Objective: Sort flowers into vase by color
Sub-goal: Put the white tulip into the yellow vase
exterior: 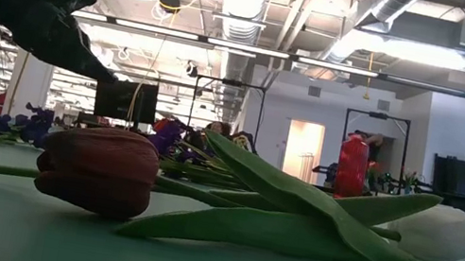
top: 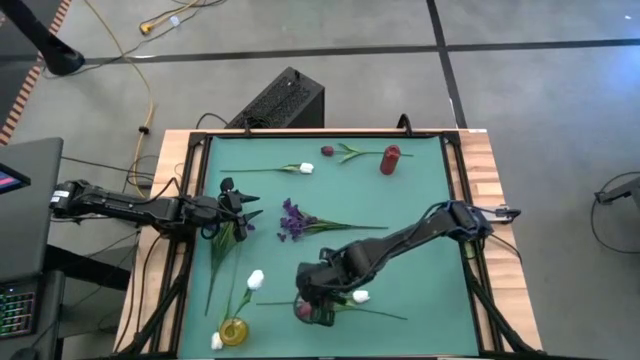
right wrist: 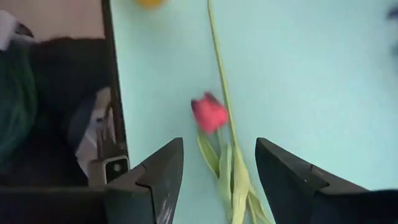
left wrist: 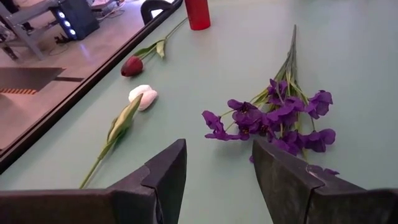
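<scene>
My right gripper (top: 316, 306) (right wrist: 217, 177) hangs open near the table's near edge, over a dark red tulip (right wrist: 209, 114) (exterior: 99, 169) and a white tulip (top: 360, 296) (exterior: 444, 235) that lie flat with their stems crossing. Its fingers stand on either side of the red tulip's leaves (right wrist: 233, 180) without touching them. My left gripper (top: 243, 208) (left wrist: 217, 177) is open at the table's left side, pointing at a purple sprig (top: 296, 221) (left wrist: 280, 118) lying on the mat. A yellow vase (top: 232, 332) near the front left holds a white flower (top: 217, 341). A red vase (top: 390, 159) (exterior: 353, 166) stands at the far side.
More flowers lie flat on the green mat (top: 420, 200): a white tulip (top: 305, 168) (left wrist: 143, 96) and a red tulip (top: 327, 151) (left wrist: 132, 65) near the far edge, and another white tulip (top: 255, 279) beside a long green stem (top: 215, 268) at front left. A raised frame (top: 462, 180) rims the mat.
</scene>
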You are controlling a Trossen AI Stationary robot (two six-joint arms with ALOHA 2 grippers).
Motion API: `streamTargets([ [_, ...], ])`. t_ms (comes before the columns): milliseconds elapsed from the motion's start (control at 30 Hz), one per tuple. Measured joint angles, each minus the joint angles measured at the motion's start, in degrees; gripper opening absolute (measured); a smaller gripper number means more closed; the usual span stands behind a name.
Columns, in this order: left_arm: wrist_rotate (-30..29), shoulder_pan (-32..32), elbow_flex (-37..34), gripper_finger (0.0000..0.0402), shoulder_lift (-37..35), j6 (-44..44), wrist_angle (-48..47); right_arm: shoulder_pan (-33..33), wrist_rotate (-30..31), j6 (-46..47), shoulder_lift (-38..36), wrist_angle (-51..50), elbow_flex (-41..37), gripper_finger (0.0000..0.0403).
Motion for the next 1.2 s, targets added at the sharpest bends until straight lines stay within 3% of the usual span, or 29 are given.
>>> streamTargets([
  [433, 0.0, 0.0, 0.0, 0.0174, 0.0, -0.2, 0.1, -2.0, -0.6, -5.0, 9.1, -3.5, 0.0, 0.0190],
  [600, 0.0, 0.0, 0.0, 0.0174, 0.0, -0.2, 0.0, -3.5, -4.4, -5.0, 10.2, -4.0, 0.0, 0.0181],
  [1200, 0.0, 0.0, 0.0, 0.0174, 0.0, -0.7, -2.8, -3.2, -6.3, -5.8, 13.1, 3.1, -0.1, 0.0179],
])
